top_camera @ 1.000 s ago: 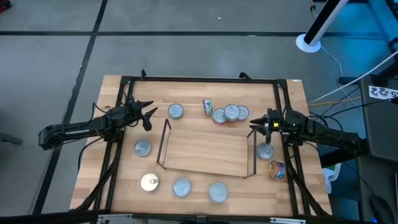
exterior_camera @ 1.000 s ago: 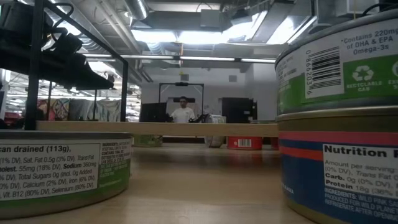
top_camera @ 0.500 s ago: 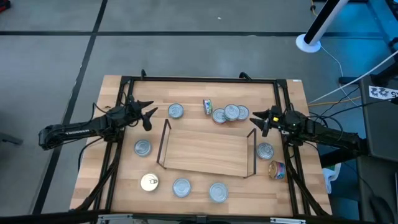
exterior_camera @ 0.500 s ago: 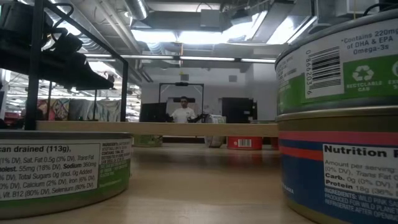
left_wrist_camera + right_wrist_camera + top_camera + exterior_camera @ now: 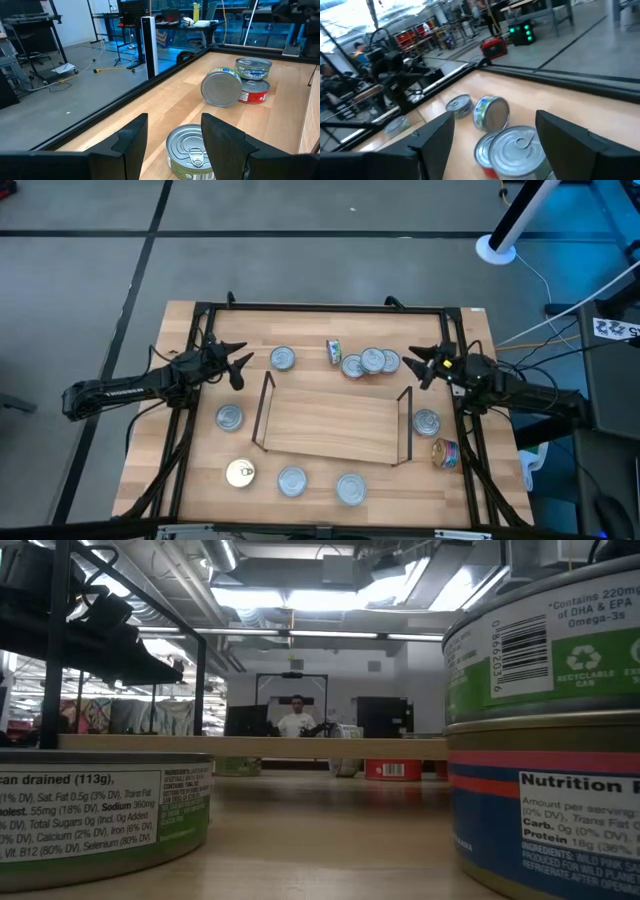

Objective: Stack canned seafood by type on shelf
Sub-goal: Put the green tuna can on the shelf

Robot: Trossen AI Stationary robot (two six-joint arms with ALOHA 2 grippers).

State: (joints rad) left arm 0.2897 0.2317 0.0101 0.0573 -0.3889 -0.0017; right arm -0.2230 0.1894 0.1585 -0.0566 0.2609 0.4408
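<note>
The bench (image 5: 190,470) carries the shelf (image 5: 330,423) at its middle, bare of tins, with black wire uprights at its two short ends. The left arm reaches in over the left edge, and its gripper (image 5: 238,364) hangs open near the far-left corner, jaws apart and empty, just short of a silver tin (image 5: 283,358). The right arm comes in over the right edge; its gripper (image 5: 420,366) is open and empty, just beside a cluster of tins (image 5: 372,361) along the far edge, where one tin sits on top of others. A tin on its side (image 5: 334,351) lies just left of that cluster. Near the right edge are a silver tin (image 5: 427,422) and a tipped colourful tin (image 5: 445,452). Left of the shelf lies another tin (image 5: 230,417). Along the near edge are a gold tin (image 5: 240,472) and two silver tins (image 5: 292,480) (image 5: 352,488).
</note>
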